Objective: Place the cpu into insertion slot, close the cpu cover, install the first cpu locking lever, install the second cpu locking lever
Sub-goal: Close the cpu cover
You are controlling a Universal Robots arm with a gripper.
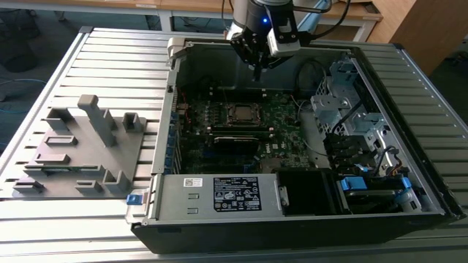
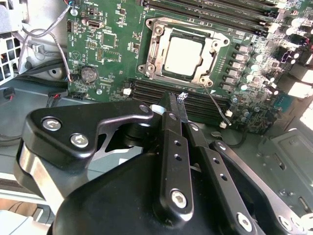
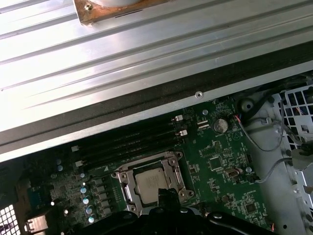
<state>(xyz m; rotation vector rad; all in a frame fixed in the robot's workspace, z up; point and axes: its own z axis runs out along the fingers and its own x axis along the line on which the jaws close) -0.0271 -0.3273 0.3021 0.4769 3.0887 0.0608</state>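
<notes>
Silver-grey metal marks my target: the cpu sits flat in the insertion slot on the green motherboard. The cpu cover lies down around it, its window framing the chip. One of the locking levers stands up from the socket.

In the exterior view, my arm comes down from the far side of the open computer case. Its wrist is close to vertical and the pincer points straight down into the case. It hangs clear of the board, a little beyond the socket towards the case's far wall, and touches nothing.

In the second wrist view, the pincer's two black fingers run side by side and meet at the tip. They are clenched together with nothing I can make out between them. That tip lines up over the black memory slots just beside the socket. A round coin battery sits further along the board.

The case rests on a slatted aluminium desk. A grey fixture tray lies beside the case, on the exterior view's left.
</notes>
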